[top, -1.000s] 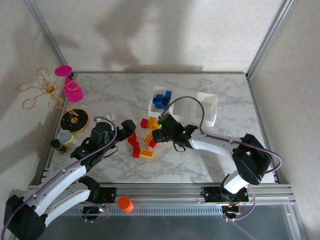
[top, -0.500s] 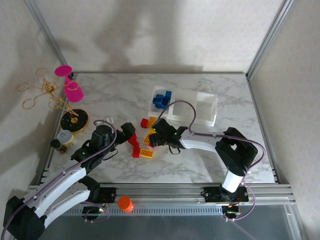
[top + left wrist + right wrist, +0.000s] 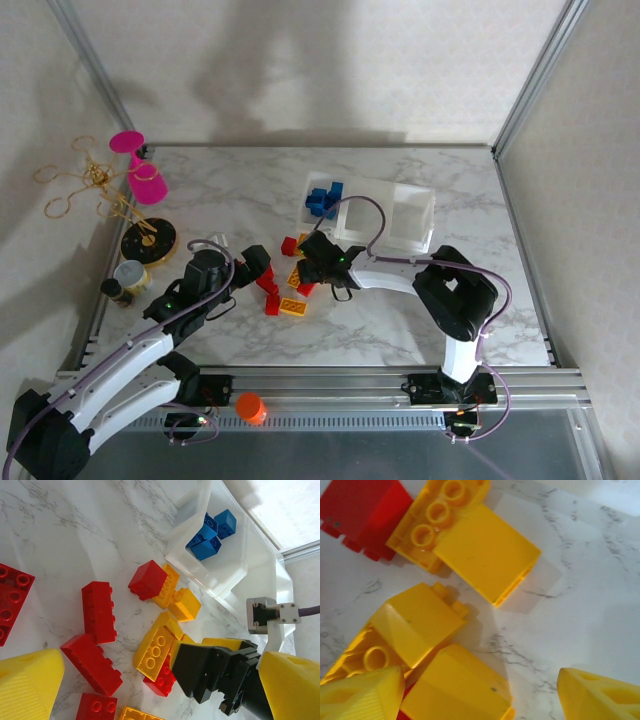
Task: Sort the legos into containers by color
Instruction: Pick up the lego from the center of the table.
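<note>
Legos (image 3: 288, 288) lie loose in a red-and-yellow heap near the middle of the desk (image 3: 380, 330). The right tool (image 3: 306, 270) is down among them, its fingertips (image 3: 360, 695) spread apart and clamped on nothing. In its wrist view one yellow brick (image 3: 455, 685) sits in the gap, hard against the 9 o'clock fingertip. A strip of bare desk separates it from the 3 o'clock one. Its long axis seems to slant from about 10 to 4 o'clock, though the lower edge cuts it off, so I cannot be sure. Two more yellow pieces crowd it toward 10 and 11 o'clock, touching or nearly so. A closing grip would probably need to be centred on the one brick first, or a neighbour may be nudged or pinched with it. From above, the tray (image 3: 412, 218) lies near, at about 1 o'clock from the right tool. The blue bricks (image 3: 323, 198) are gathered in the compartment at its 9 o'clock end. The left tool (image 3: 250, 262) waits at 9 o'clock of the right one, fingers likewise apart and holding nothing. It has the red bricks (image 3: 97, 611) in front of it. The right arm is plainly the nearer one for the yellows, the left for the reds.
</note>
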